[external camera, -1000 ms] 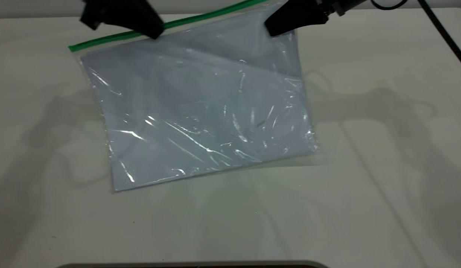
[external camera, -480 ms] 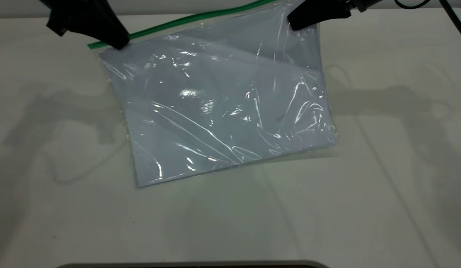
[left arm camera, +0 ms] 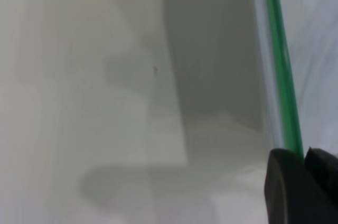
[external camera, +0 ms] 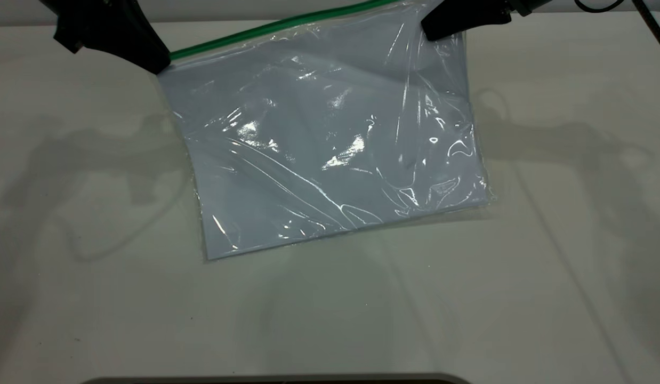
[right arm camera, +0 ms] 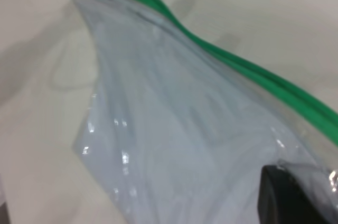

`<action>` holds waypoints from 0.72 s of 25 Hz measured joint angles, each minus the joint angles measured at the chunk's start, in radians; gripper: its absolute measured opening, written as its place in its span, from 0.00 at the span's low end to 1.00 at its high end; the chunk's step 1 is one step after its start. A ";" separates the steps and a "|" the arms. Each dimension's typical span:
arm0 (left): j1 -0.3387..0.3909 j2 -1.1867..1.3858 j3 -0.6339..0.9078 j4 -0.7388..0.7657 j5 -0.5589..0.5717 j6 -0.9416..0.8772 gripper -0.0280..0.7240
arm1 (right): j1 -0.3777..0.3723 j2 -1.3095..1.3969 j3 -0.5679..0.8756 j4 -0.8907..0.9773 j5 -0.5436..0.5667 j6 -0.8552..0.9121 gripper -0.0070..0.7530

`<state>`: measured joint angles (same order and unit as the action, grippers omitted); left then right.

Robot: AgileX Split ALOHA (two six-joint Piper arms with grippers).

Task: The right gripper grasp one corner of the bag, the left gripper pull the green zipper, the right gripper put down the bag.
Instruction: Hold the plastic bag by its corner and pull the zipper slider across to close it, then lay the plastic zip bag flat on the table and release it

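The clear bag (external camera: 330, 154) with white sheets inside hangs tilted, its lower edge on the table (external camera: 330, 320). The green zipper (external camera: 276, 25) runs along its top edge. My right gripper (external camera: 434, 33) is shut on the bag's top right corner, lifting it; in the right wrist view one black finger (right arm camera: 296, 197) shows behind the plastic, with the zipper strip (right arm camera: 253, 73) beside it. My left gripper (external camera: 160, 65) is shut on the zipper at the bag's top left end. In the left wrist view the jaws (left arm camera: 305, 156) pinch the green strip (left arm camera: 282, 76). The slider tab is hidden.
The white table surface stretches wide around the bag, with arm shadows on both sides. A dark rounded edge (external camera: 276, 380) shows at the table's near side. A black cable (external camera: 650, 26) hangs at the far right.
My left gripper has slid left along the green zipper to the bag's top left end. The right gripper and the bag have shifted right, and the bag has pulled tighter.
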<state>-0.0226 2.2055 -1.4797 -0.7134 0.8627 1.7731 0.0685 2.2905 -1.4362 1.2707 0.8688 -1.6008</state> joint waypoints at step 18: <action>0.010 -0.290 0.000 -0.048 -0.145 -0.553 0.83 | -0.115 -0.258 -0.088 -0.347 -0.129 0.509 0.83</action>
<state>-0.0127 1.9156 -1.4797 -0.7613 0.7174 1.2202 -0.0466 2.0329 -1.5247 0.9235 0.7399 -1.0917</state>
